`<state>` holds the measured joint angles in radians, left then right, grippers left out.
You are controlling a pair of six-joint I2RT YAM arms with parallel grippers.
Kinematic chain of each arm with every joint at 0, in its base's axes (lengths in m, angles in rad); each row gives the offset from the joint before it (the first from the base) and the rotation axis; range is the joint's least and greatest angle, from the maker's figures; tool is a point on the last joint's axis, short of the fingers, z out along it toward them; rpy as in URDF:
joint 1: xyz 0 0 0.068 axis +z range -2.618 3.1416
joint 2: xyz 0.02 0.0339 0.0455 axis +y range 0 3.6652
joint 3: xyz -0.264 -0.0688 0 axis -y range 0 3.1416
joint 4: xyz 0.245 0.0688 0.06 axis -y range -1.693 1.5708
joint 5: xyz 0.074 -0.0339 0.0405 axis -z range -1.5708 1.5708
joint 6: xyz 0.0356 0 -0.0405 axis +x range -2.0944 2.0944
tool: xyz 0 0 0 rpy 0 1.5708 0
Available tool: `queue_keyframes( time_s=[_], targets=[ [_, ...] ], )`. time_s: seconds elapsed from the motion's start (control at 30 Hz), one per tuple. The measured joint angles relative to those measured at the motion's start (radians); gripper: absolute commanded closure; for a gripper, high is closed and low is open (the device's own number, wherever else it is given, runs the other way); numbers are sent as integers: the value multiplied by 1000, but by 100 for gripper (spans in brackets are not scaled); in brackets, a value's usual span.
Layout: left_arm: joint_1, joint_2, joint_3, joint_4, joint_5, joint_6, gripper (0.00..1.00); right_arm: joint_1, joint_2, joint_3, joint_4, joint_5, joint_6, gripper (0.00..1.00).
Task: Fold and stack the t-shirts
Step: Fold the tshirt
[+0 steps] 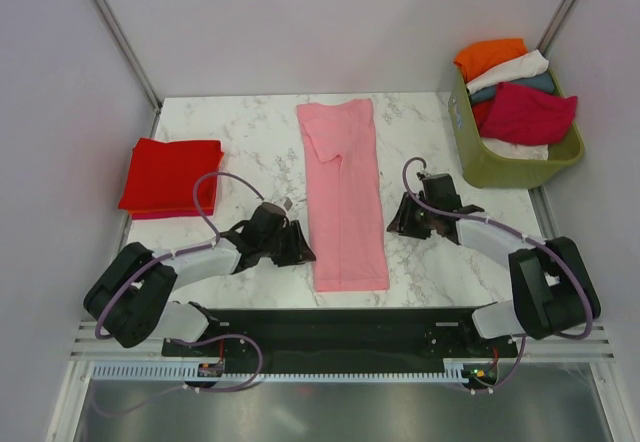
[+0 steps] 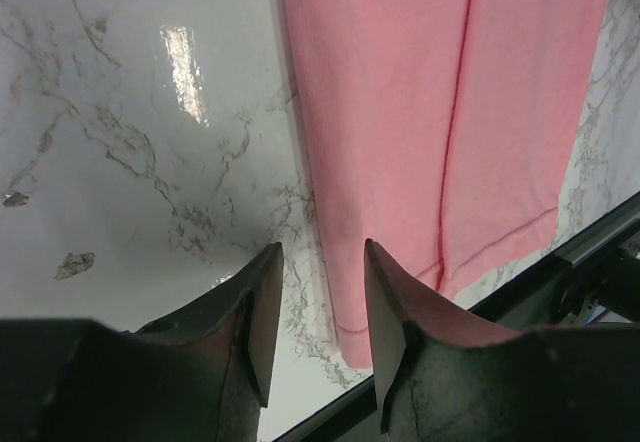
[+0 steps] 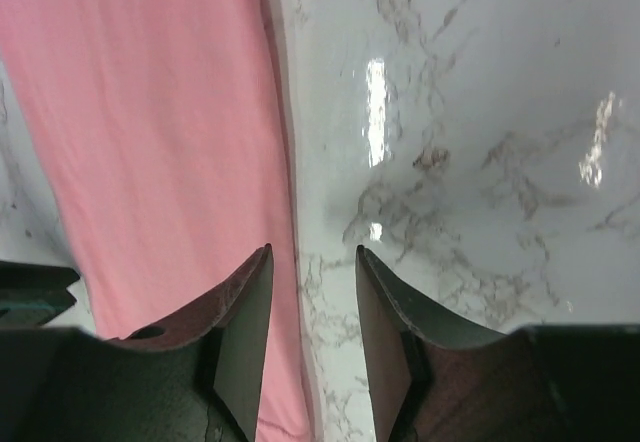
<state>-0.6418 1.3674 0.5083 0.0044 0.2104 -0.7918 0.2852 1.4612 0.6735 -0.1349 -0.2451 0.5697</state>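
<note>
At the centre of the marble table [image 1: 240, 127], the pale pink t-shirt [image 1: 345, 197] lies flat. It is folded into a long narrow strip that runs from the far side to the near edge, with one sleeve turned inward at the far end. The left gripper [image 1: 298, 247] sits just beside the strip's near left edge and the right gripper [image 1: 400, 217] beside its right edge. Both have jaws spread and empty. A folded red t-shirt [image 1: 172, 176] lies well apart to the left. The olive basket [image 1: 500, 167] at far right holds an orange shirt [image 1: 490, 57], a white shirt [image 1: 510, 70], a teal shirt [image 1: 520, 87] and a crimson shirt [image 1: 527, 114].

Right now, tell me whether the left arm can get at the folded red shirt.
Probably yes. The red shirt lies on its side, with only bare table between it and the open left gripper, which points toward the pink shirt.
</note>
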Motion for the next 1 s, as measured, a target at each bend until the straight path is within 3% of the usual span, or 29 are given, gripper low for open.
queue_keyframes(
  time_s=[0.23, 0.53, 0.73, 1.0],
  targets=[
    [-24, 2, -21, 31, 5, -24, 59, 41, -160, -73, -93, -27, -44, 53],
    [-67, -28, -65, 64, 10, -60, 60, 169, -206, -96, -199, -20, -47, 54],
    [-85, -46, -83, 58, 10, -74, 65, 204, -208, -98, -228, 3, -47, 58],
    [-98, -64, -95, 57, 18, -90, 57, 265, -208, -115, -253, 24, -40, 54]
  ],
)
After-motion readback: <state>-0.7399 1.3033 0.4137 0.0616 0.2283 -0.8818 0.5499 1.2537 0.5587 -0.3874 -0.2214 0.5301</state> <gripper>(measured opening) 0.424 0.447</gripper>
